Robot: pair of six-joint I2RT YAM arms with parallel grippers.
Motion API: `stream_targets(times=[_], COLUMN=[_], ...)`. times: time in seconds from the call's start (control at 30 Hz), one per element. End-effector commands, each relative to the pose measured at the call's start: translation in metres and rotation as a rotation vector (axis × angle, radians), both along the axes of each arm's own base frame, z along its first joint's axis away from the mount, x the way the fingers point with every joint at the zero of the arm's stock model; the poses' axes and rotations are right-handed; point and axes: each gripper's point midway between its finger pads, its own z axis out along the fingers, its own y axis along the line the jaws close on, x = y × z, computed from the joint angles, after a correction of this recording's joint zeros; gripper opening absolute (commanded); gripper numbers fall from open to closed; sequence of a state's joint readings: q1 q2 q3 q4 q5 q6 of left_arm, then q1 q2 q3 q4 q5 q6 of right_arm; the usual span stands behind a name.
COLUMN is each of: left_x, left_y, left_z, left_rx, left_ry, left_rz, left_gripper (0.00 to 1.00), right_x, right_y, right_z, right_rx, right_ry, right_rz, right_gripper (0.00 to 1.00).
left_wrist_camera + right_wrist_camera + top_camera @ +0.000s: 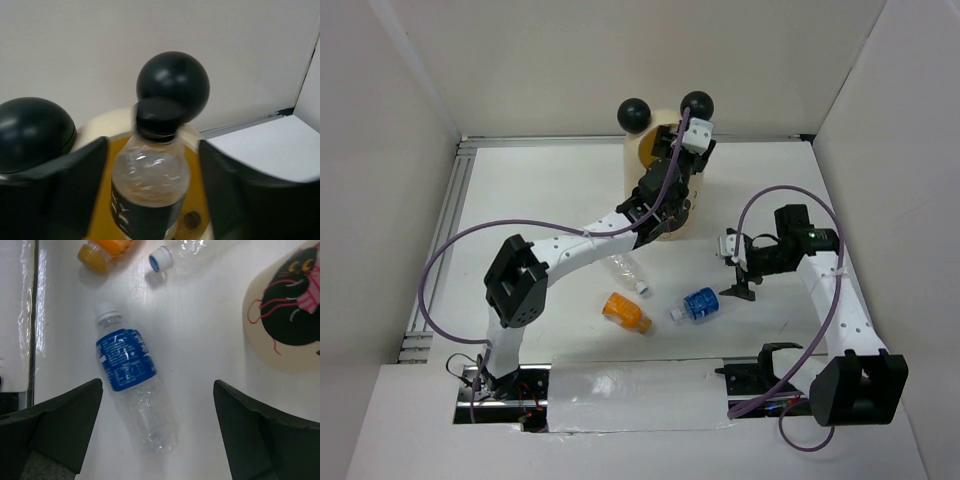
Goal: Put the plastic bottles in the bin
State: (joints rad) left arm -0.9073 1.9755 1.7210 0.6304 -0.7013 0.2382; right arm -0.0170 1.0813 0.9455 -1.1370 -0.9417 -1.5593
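- The left gripper [152, 200] is opening and letting go of a clear, thin-walled plastic bottle [150, 185] with a black cap and a dark label. The bottle is upright but loose between its dark, matte fingers [60, 190].
- That bottle hangs over the bin's [100, 125] mouth. Under it are the smooth cream rim and the yellow inside.
- Two glossy black balls [172, 87] sit on the rim, one right behind the cap and the other at the left.
- The right gripper [157, 425] is wide open and holds nothing. It hovers over a crinkled clear bottle with a blue label [132, 385] and a white cap, which lies on its side on the white worktop [540, 200].
- Just beyond that bottle's cap lie a stubby orange bottle [625, 311] and another clear bottle [628, 272] with a white cap. Both are on their sides.
- The bin is a tall cream cylinder at the back of the worktop. From the right wrist, its curved side shows a black and pink picture.
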Motion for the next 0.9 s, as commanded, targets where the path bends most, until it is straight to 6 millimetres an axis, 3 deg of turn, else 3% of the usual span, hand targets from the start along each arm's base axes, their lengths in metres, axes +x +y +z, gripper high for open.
stream_targets(times=[0.0,0.03,0.07,0.13,0.23,0.27,0.3,0.37,0.4,0.43,0.47,0.5,0.6,0.7,0.77,0.83,0.87], left_x=[-0.002,-0.003,-0.005,-0.013,-0.031,-0.046,-0.057,-0.077,-0.097,-0.109,-0.122,-0.134,-0.185,-0.219,-0.237,-0.247,-0.249], left_y=[0.018,0.019,0.016,0.024,0.027,0.040,0.041,0.057,0.077,0.083,0.098,0.107,0.152,0.177,0.183,0.184,0.179], left_z=[0.036,0.037,0.032,0.050,0.057,0.078,0.062,0.054,0.034,0.040,0.005,-0.013,-0.091,-0.145,-0.180,-0.190,-0.195], left_rx=[-0.087,-0.092,-0.090,-0.125,-0.140,-0.176,-0.151,-0.154,-0.182,-0.282,-0.229,-0.338,-0.342,-0.470,-0.508,-0.561,-0.594], left_ry=[-0.065,-0.056,-0.031,-0.036,0.000,-0.009,0.053,0.136,0.257,0.269,0.383,0.459,0.664,0.809,0.897,0.942,0.961], left_rz=[0.047,0.043,0.019,0.012,-0.020,-0.022,-0.026,-0.036,-0.041,-0.054,-0.028,-0.019,0.038,0.059,0.062,0.041,0.032], left_gripper=[0.89,0.98,1.00,1.00,1.00,1.00,1.00,1.00,1.00,1.00,1.00,1.00,1.00,1.00,1.00,1.00,1.00], right_x=[-0.026,-0.030,-0.034,-0.039,-0.036,-0.037,-0.034,-0.031,-0.025,-0.022,-0.019,-0.010,-0.001,0.001,0.003,-0.011,-0.005], right_y=[0.008,0.010,0.010,0.015,0.022,0.023,0.026,0.028,0.031,0.033,0.035,0.040,0.045,0.043,0.042,0.040,0.042], right_z=[-0.017,-0.023,-0.034,-0.044,-0.058,-0.065,-0.073,-0.084,-0.094,-0.101,-0.106,-0.111,-0.127,-0.142,-0.144,-0.143,-0.126], right_rx=[-0.033,-0.036,-0.054,-0.083,-0.128,-0.141,-0.169,-0.208,-0.246,-0.265,-0.282,-0.289,-0.365,-0.421,-0.430,-0.421,-0.384], right_ry=[0.007,0.017,0.020,0.028,-0.008,0.008,0.006,0.005,-0.007,-0.004,-0.007,-0.014,-0.047,-0.043,-0.043,0.009,-0.019], right_rz=[0.146,0.179,0.219,0.268,0.324,0.326,0.330,0.328,0.316,0.308,0.296,0.262,0.246,0.225,0.222,0.267,0.257], right_gripper=[1.00,1.00,1.00,1.00,1.00,1.00,1.00,1.00,1.00,1.00,1.00,1.00,1.00,0.97,0.85,0.70,0.55])
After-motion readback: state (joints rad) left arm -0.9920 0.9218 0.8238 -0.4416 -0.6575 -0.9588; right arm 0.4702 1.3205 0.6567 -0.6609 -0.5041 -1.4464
